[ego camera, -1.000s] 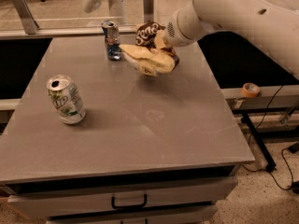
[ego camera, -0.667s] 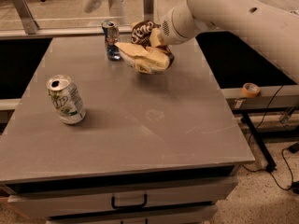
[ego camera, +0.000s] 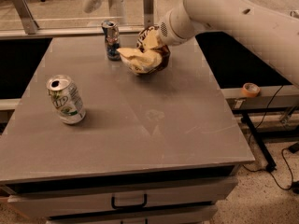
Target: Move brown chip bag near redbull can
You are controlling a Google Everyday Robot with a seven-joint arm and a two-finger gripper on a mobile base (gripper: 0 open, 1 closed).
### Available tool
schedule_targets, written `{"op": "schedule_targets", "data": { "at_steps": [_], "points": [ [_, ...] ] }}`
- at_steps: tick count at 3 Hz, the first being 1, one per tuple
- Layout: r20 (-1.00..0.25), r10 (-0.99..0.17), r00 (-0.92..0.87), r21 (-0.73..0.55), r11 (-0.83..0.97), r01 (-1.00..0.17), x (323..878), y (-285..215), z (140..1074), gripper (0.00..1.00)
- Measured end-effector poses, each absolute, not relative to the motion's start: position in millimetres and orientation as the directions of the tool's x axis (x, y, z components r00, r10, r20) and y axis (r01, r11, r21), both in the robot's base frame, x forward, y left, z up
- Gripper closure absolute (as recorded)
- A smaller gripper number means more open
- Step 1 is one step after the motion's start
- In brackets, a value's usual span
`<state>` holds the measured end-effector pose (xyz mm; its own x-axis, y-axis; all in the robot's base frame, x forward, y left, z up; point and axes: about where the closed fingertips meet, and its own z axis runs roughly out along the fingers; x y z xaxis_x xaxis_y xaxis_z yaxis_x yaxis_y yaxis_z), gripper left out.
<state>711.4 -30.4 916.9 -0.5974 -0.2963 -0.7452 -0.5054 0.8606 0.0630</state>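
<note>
The brown chip bag [ego camera: 145, 55] is crumpled, dark brown above and pale yellow below, at the far middle of the grey table [ego camera: 140, 125]. It is just right of the slim blue-and-silver redbull can [ego camera: 111, 40], which stands upright near the far edge. My gripper [ego camera: 156, 40] comes in from the upper right on the white arm and is on the top of the bag. The bag and the arm's wrist hide the gripper's tips.
A green-and-white 7UP can [ego camera: 66, 100] stands upright at the left of the table. A roll of tape [ego camera: 251, 89] lies on a ledge to the right. A drawer handle [ego camera: 129, 202] is below the front edge. Cables run on the floor at right.
The gripper and the bag have moved a little to the left, closer to the redbull can.
</note>
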Motion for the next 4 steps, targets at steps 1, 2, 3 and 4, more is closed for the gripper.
{"op": "schedule_targets", "data": {
  "at_steps": [1, 2, 3, 4],
  "points": [
    [-0.744, -0.286, -0.604, 0.061, 0.871, -0.488, 706, -39, 917, 0.0],
    [-0.754, -0.252, -0.607, 0.088, 0.876, -0.474, 688, -69, 932, 0.0],
    [-0.799, -0.189, -0.571, 0.122, 0.879, -0.461, 657, -115, 969, 0.0],
    [-0.797, -0.169, -0.579, 0.119, 0.897, -0.425, 634, -162, 979, 0.04]
  ]
}}
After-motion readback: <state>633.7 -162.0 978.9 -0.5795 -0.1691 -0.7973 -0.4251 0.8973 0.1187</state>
